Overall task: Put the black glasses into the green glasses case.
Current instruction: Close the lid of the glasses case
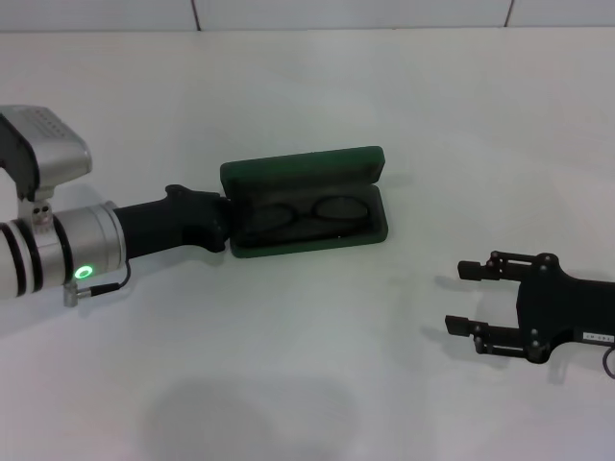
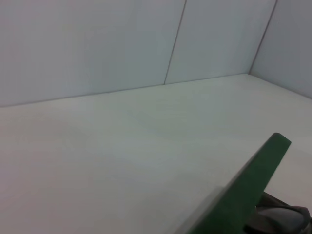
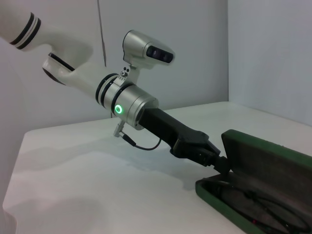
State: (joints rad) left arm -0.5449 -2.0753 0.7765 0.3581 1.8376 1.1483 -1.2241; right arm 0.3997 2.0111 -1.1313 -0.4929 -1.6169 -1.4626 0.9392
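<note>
The green glasses case (image 1: 306, 202) is lying open on the white surface (image 1: 317, 365), its lid standing up at the far side, and the black glasses (image 1: 309, 213) are resting inside its lower half. The left gripper (image 1: 227, 223) is reaching in to the case's left end and meeting it at the hinge corner, its fingers brought together there, though I cannot tell whether they are closed on the case. The right gripper (image 1: 465, 299) is hovering well apart from the case toward the near right, its fingers (image 1: 473, 271) spread wide and grasping nothing.
</note>
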